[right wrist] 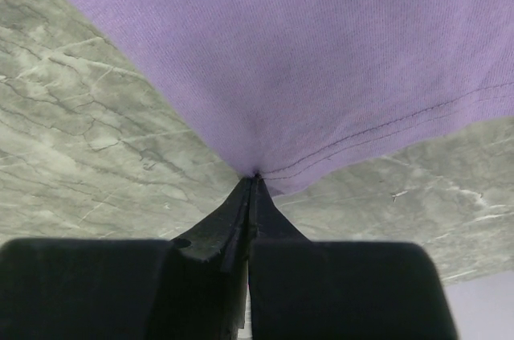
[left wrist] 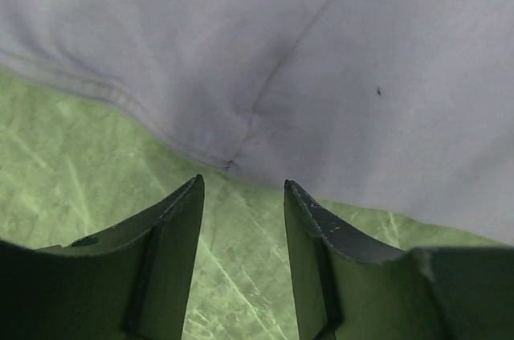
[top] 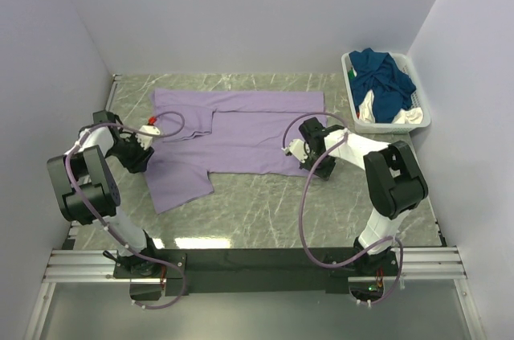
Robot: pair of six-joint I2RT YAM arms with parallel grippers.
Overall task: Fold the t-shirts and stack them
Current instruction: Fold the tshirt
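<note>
A pale lilac t-shirt [top: 241, 135] lies spread on the marble table, its far part folded over along the top. My left gripper [top: 143, 153] is open and empty, low over the table at the shirt's left side. In the left wrist view the gripper [left wrist: 243, 187] points at the shirt's edge [left wrist: 321, 59], where a sleeve seam meets it, just ahead of the fingertips. My right gripper [top: 303, 165] is at the shirt's near right hem. In the right wrist view the gripper [right wrist: 255, 176] is shut on the stitched hem of the shirt [right wrist: 321, 51].
A white slatted basket [top: 393, 129] stands at the far right corner with a dark teal-blue shirt [top: 384, 75] and a white shirt [top: 409, 117] heaped in it. Pale walls close in the table on the left, back and right. Bare marble [top: 321, 211] lies near the shirt.
</note>
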